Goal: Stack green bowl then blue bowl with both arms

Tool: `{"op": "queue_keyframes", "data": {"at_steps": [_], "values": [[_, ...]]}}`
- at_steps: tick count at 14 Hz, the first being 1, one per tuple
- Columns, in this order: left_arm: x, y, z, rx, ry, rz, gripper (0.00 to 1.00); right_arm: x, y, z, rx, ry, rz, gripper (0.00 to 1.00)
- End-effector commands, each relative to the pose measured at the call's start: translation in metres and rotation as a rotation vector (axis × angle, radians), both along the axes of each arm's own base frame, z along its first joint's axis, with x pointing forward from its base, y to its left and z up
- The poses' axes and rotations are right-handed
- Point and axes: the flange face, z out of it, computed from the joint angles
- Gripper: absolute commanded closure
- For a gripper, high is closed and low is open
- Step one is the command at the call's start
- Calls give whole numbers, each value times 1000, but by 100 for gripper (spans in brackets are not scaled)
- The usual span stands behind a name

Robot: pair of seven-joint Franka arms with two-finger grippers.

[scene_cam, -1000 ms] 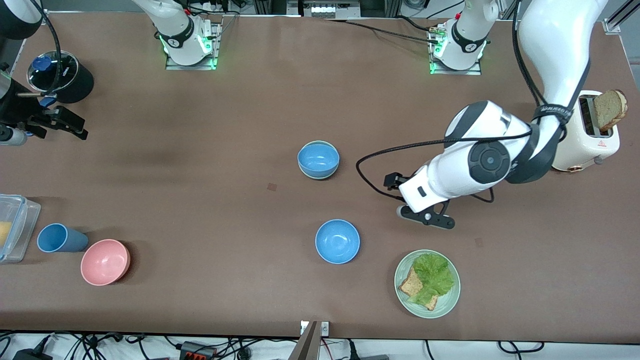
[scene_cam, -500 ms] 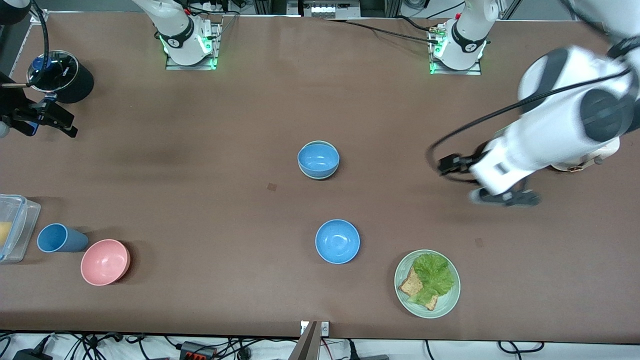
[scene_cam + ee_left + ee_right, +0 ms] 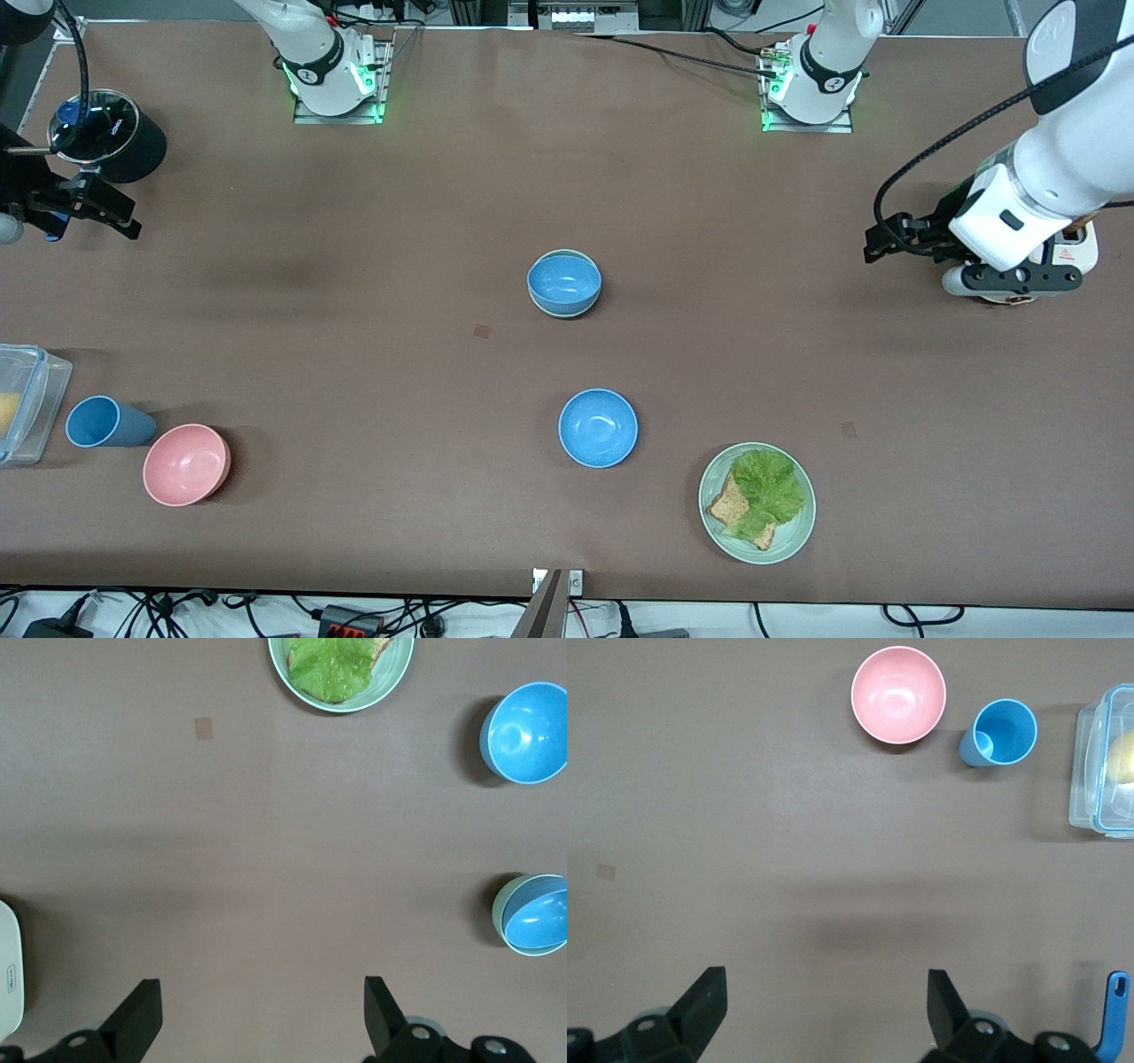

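Blue bowl (image 3: 564, 279) sits nested in the green bowl (image 3: 560, 309) mid-table, stack upright. I see a 2nd blue bowl (image 3: 598, 427) alone, nearer the front camera, just beside the plate (image 3: 796, 538) of lettuce and toast. Left gripper (image 3: 257, 1014) hangs over the table's left-arm end by the toaster (image 3: 1076, 252), jaws wide apart, holding nothing. Right gripper (image 3: 819, 1010) is at the right-arm end beside the black pot (image 3: 133, 146), jaws also spread wide, empty.
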Motion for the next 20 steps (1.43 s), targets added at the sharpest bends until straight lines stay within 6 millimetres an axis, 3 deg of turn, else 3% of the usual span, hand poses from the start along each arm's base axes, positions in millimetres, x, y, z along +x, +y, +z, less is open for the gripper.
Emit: {"op": "queue_keyframes", "data": {"at_steps": [1,4,12,14,20], "values": [[-10,9,7,-2,-6,3,0,0,0,3,6,13,7,0],[-12,14,14,76,-38,-135,0,-1,1,2,7,24,4,0],[-8,7,20,106,23,-166,0,1,0,1,-6,23,16,0],[-2,3,12,99,39,-180,0,2,-1,1,-6,17,17,0],[-3,-1,11,97,52,-170,0,4,-2,0,2,18,15,0]]}}
